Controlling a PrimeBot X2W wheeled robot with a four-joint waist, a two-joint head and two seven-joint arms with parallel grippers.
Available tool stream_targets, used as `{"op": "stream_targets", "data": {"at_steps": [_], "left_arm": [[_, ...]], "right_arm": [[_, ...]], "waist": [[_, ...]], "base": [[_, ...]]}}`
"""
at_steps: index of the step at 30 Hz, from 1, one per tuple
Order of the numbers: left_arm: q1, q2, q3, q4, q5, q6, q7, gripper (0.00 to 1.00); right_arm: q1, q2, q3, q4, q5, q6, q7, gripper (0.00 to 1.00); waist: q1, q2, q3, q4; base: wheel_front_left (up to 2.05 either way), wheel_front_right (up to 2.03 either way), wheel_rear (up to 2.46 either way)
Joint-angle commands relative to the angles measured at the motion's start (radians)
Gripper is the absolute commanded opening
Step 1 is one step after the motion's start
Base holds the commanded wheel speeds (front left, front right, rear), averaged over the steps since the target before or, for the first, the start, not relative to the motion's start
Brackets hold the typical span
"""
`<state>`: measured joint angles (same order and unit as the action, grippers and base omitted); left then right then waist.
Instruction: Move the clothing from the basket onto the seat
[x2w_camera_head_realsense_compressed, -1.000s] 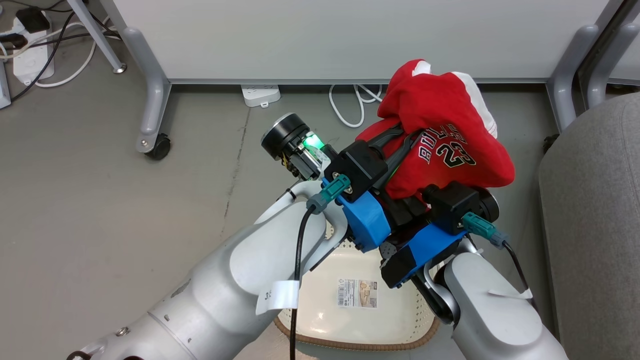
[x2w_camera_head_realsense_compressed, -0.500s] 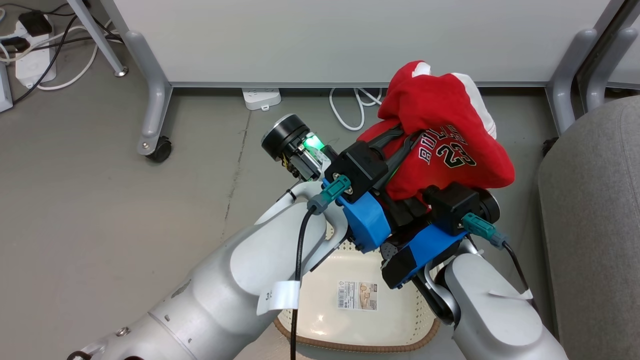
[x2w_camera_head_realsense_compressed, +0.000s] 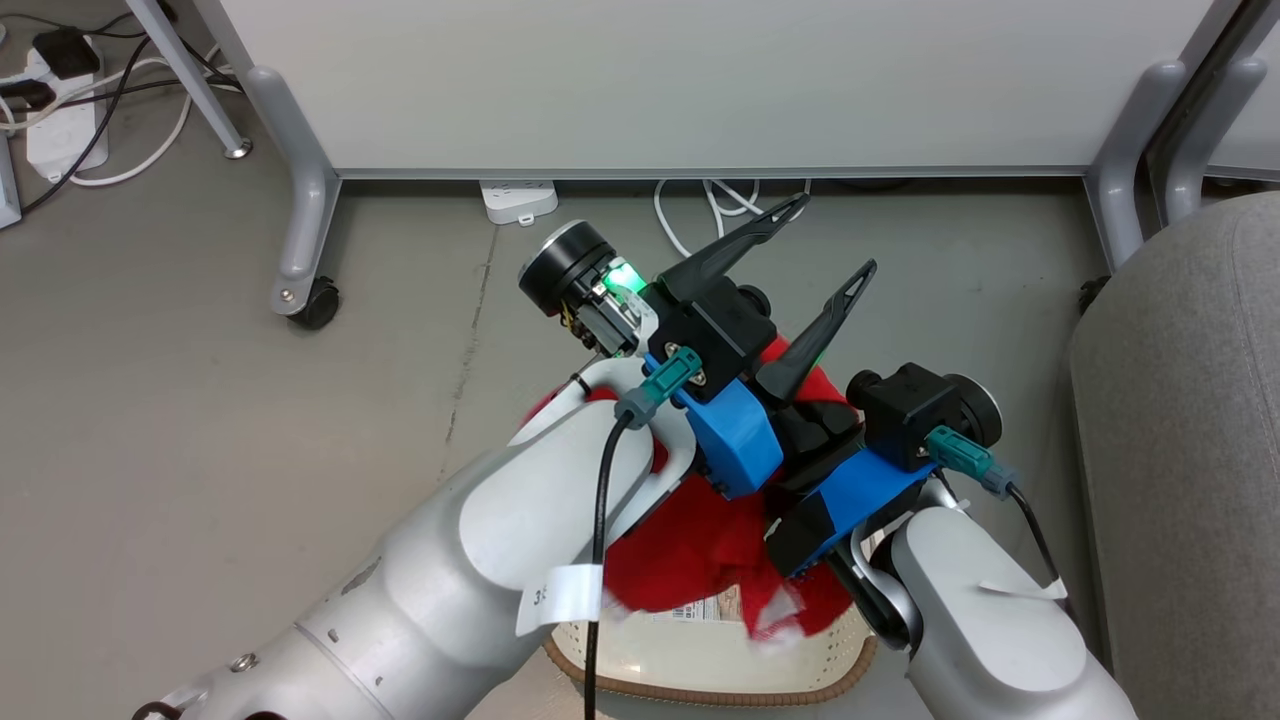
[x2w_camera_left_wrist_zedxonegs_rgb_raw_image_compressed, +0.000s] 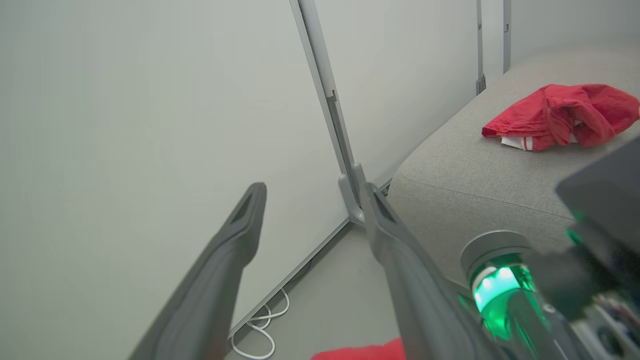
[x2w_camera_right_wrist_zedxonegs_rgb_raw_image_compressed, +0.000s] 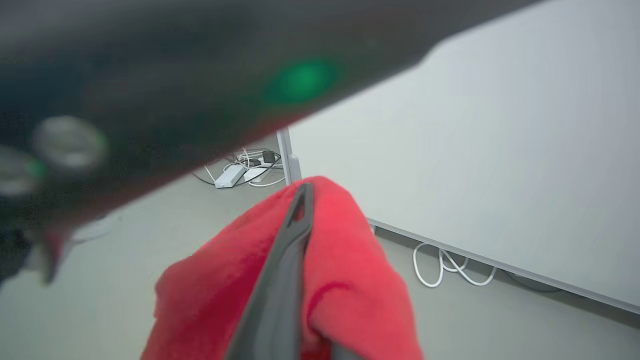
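Observation:
My left gripper (x2w_camera_head_realsense_compressed: 830, 242) stands open above the basket, its fingers (x2w_camera_left_wrist_zedxonegs_rgb_raw_image_compressed: 240, 235) spread with nothing between them. The red clothing (x2w_camera_head_realsense_compressed: 700, 550) hangs low under both arms, blurred, draped over the cream basket (x2w_camera_head_realsense_compressed: 700, 688) and half covering its barcode sticker (x2w_camera_head_realsense_compressed: 712, 607). In the right wrist view my right gripper (x2w_camera_right_wrist_zedxonegs_rgb_raw_image_compressed: 302, 192) looks shut, with red fabric (x2w_camera_right_wrist_zedxonegs_rgb_raw_image_compressed: 345, 280) bunched on both sides of the dark fingers. In the head view the left wrist hides the right fingers. A second red garment (x2w_camera_left_wrist_zedxonegs_rgb_raw_image_compressed: 560, 115) with white trim lies on the grey seat (x2w_camera_left_wrist_zedxonegs_rgb_raw_image_compressed: 475, 170), which is also at the right edge (x2w_camera_head_realsense_compressed: 1180, 450).
A white partition panel (x2w_camera_head_realsense_compressed: 650, 80) on grey castor legs (x2w_camera_head_realsense_compressed: 300, 250) stands just beyond the basket. White cables (x2w_camera_head_realsense_compressed: 700, 215) and a power strip (x2w_camera_head_realsense_compressed: 518, 197) lie on the grey floor at its foot. More cables and a power strip (x2w_camera_head_realsense_compressed: 55, 130) sit at the far left.
The left gripper has opened and let go of the jersey bundle. The red clothing has dropped from above the arms down onto the basket.

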<state>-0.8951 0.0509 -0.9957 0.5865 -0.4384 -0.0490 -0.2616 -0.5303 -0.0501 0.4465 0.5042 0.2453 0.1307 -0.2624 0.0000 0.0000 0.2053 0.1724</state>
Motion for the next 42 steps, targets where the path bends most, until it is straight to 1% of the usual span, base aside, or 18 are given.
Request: {"op": "stream_targets", "data": {"at_steps": [1,6,14,15,18,19,29,36,42], "left_arm": [[0.003,-0.001,0.005,-0.001,0.009,0.006,-0.005,1.0],[0.006,-0.001,0.016,0.004,0.016,0.005,-0.005,1.0],[0.014,0.005,0.034,0.012,0.034,-0.001,-0.005,1.0],[0.016,0.008,0.037,0.012,0.038,-0.003,-0.005,1.0],[0.017,0.013,0.042,0.008,0.048,-0.008,-0.005,1.0],[0.017,0.013,0.042,0.008,0.048,-0.008,-0.005,1.0],[0.034,0.025,0.055,-0.002,0.073,-0.018,-0.005,1.0],[0.055,0.028,0.046,-0.011,0.088,-0.027,-0.005,1.0],[0.079,0.022,0.023,-0.015,0.1,-0.038,-0.005,1.0]], "right_arm": [[0.005,0.0,-0.004,0.0,-0.004,0.0,-0.004,0.0],[0.005,0.0,-0.016,-0.002,-0.009,0.0,-0.004,0.0],[-0.008,-0.001,-0.056,-0.012,-0.038,0.0,-0.004,0.0],[-0.012,-0.001,-0.075,-0.018,-0.048,0.0,-0.004,0.0],[-0.016,-0.003,-0.109,-0.028,-0.064,0.0,-0.004,0.0],[-0.016,-0.003,-0.109,-0.028,-0.064,0.0,-0.004,0.0],[0.0,-0.035,-0.222,-0.087,-0.086,0.0,-0.004,0.0],[0.026,-0.048,-0.307,-0.131,-0.095,0.0,-0.004,0.0],[0.059,-0.053,-0.371,-0.176,-0.103,0.0,-0.004,0.0]], "waist": [[0.0,0.0,0.001,-0.003],[0.0,0.0,0.005,-0.018],[0.0,0.0,0.023,-0.07],[0.0,0.0,0.031,-0.092],[0.0,0.0,0.044,-0.128],[0.0,0.0,0.044,-0.128],[0.0,0.0,0.086,-0.252],[0.0,0.0,0.103,-0.335],[0.0,0.0,0.115,-0.393]], "base": [[0.0,0.0,0.0],[0.0,0.0,0.0],[0.0,0.0,0.0],[0.0,0.0,0.0],[0.0,0.0,0.0],[0.0,0.0,0.0],[0.0,0.0,0.0],[0.0,0.0,0.0],[0.0,0.0,0.0]]}}
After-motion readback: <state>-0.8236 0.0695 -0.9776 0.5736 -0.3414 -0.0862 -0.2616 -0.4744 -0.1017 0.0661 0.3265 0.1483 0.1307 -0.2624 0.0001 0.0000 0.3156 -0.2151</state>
